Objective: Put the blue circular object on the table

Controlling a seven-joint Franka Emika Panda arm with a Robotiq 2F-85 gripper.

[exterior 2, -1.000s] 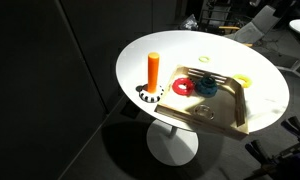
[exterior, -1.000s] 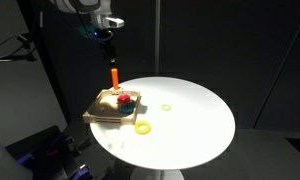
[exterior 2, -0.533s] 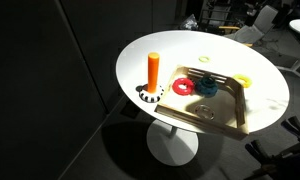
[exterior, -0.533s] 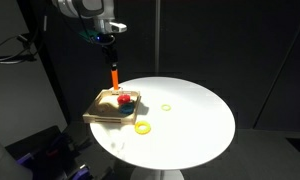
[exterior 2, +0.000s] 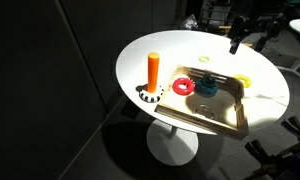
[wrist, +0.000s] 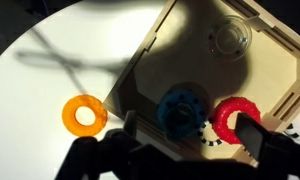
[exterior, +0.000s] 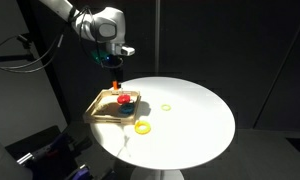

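Observation:
The blue circular object (wrist: 182, 110) lies flat in the tan wooden tray (wrist: 190, 45), next to a red round piece (wrist: 233, 118); it also shows in an exterior view (exterior 2: 206, 87). My gripper (wrist: 188, 135) is open and empty. It hangs above the tray with the blue ring between its fingers in the wrist view. It shows above the tray in both exterior views (exterior: 115, 66) (exterior 2: 237, 42). The white round table (exterior: 195, 130) (exterior 2: 155, 45) bears the tray.
An orange upright peg (exterior 2: 153, 72) stands on a checkered base beside the tray. A larger yellow ring (exterior: 142, 127) (wrist: 84, 115) and a small yellow ring (exterior: 166, 107) lie on the table. Dark curtains surround the table.
The arm has come down and toward the tray. The gripper now shows in both exterior views. The rings and tray have not moved.

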